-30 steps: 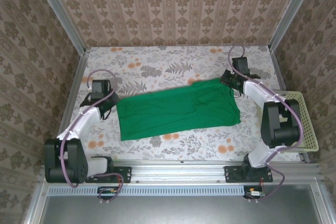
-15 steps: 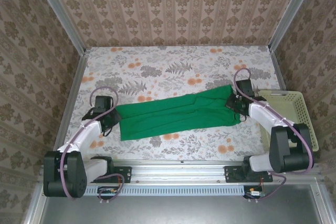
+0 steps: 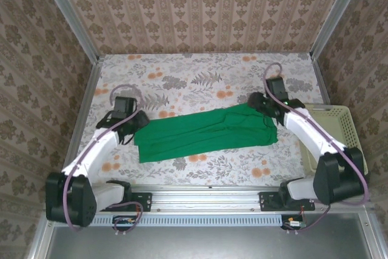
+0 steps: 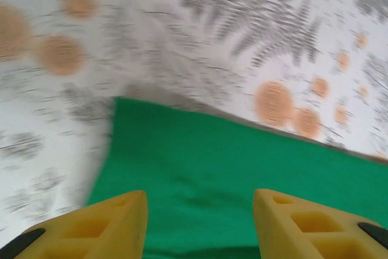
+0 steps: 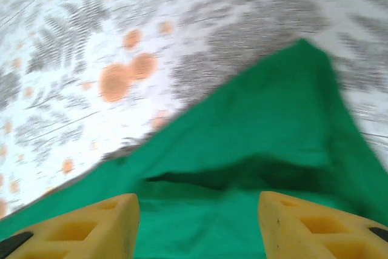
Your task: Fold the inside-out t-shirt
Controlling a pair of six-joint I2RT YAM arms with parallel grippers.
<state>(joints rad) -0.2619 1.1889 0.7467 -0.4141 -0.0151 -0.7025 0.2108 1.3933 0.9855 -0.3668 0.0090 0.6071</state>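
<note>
The green t-shirt lies flat on the flowered table as a long folded band running left to right. My left gripper hovers at the band's left end, open, with green cloth below its yellow fingers and nothing between them. At the band's upper right corner is my right gripper, also open. Its yellow fingers spread above a fold edge of the shirt, apart from the cloth.
A pale yellow-green plastic basket stands at the table's right edge, just beyond the right arm. The flowered tablecloth stretches behind the shirt up to the patterned back wall. Aluminium frame posts line both sides.
The far half of the shirt has come down over the near half, leaving a narrower band. Both grippers have let go of the cloth and drawn back toward the far side.
</note>
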